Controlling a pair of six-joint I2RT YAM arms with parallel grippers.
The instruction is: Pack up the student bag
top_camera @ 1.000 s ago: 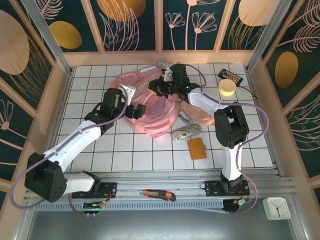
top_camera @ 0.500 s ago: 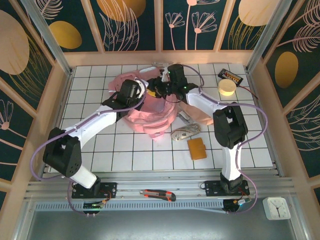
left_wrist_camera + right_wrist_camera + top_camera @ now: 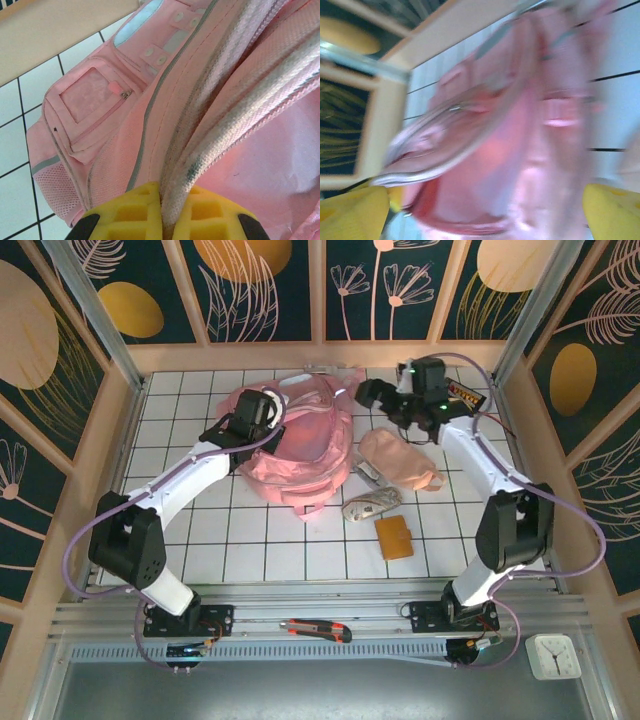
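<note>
The student bag [image 3: 300, 450] is a large pink backpack lying in the middle of the tiled table, its mouth facing up. My left gripper [image 3: 262, 412] is shut on the bag's greyish-white rim strip [image 3: 210, 135] at the left side of the opening; the yellow fingers [image 3: 125, 212] pinch the strip between them. A zipped front pocket [image 3: 95, 105] shows beside it. My right gripper [image 3: 373, 396] stands open just right of the bag's top, with nothing between its yellow fingers [image 3: 350, 212]. Its blurred wrist view looks at the bag's open mouth [image 3: 485, 165].
A flat pale-pink pouch [image 3: 403, 458] lies right of the bag, with a grey patterned item [image 3: 370, 505] and an orange wallet [image 3: 393, 536] in front of it. A black box [image 3: 467, 393] sits at the back right. A box cutter [image 3: 315, 630] rests on the front rail.
My left gripper reached the bag's rim and shut on it. My right gripper opened, let go of the bag and swung away to the right.
</note>
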